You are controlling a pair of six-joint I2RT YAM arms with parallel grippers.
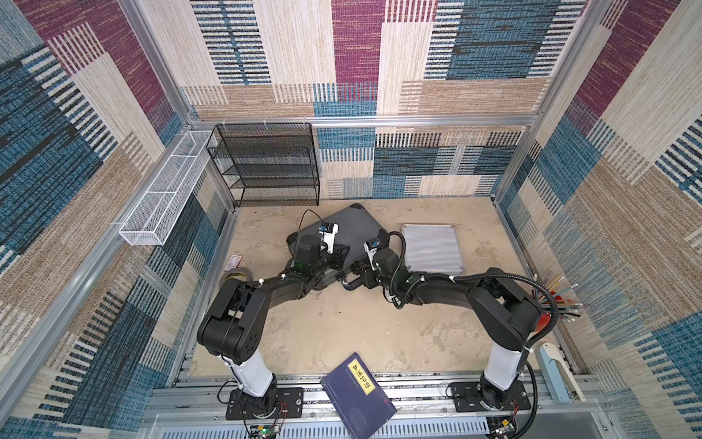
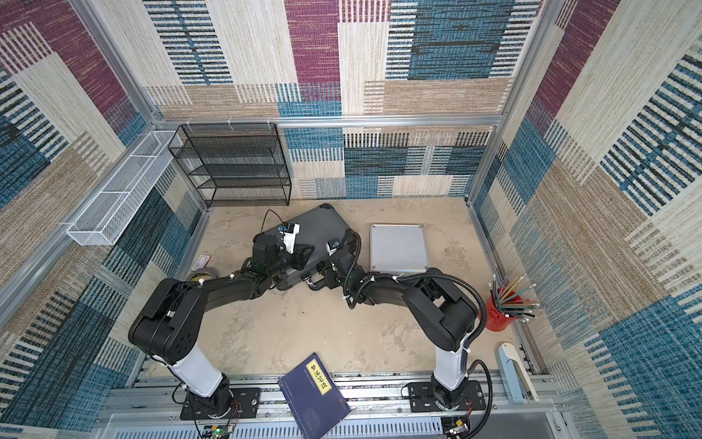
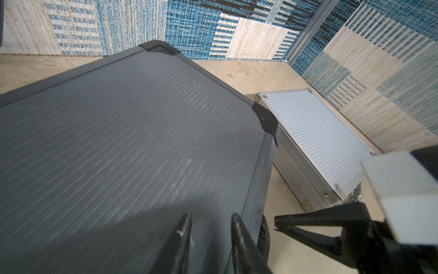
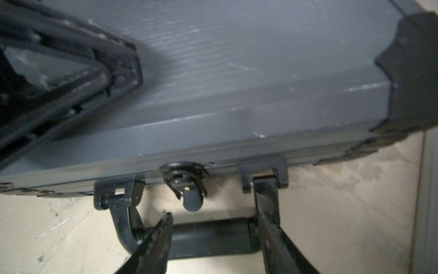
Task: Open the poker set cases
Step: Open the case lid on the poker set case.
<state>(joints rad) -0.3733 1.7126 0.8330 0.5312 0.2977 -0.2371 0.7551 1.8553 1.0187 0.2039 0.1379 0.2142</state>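
Closest to the right wrist lens, the right claw [image 4: 214, 217] stands with its fingers apart, one to each side of the latch [image 4: 187, 187] on the front edge of the grey case [image 4: 237, 59]. Nothing is clamped between them. The black handle [image 4: 208, 237] lies flat on the table [image 1: 342, 323] just beneath the tips. The latch tab hangs out from the edge (whether it is released I cannot tell).

In both top views the grey case [image 1: 353, 228] [image 2: 323, 224] lies flat and shut at the back-middle of the table, turned askew. The left claw [image 3: 211, 217] is over its lid near the front edge, fingers a little apart with nothing between them; whether the tips touch the lid cannot be told.

The silver case [image 1: 431, 247] [image 3: 315, 132] lies just beside it on the right, also flat and shut, with its metal handle on the side toward the robot.

Further out, a black rack [image 1: 266, 167] stands against the back wall and a white basket [image 1: 163, 190] hangs on the left wall. A tape roll [image 1: 237, 273] and a small card [image 1: 234, 262] lie near the left arm. A red cup of pencils [image 2: 497, 315] stands at the right edge, and a blue book [image 1: 357, 395] rests on the front rail.
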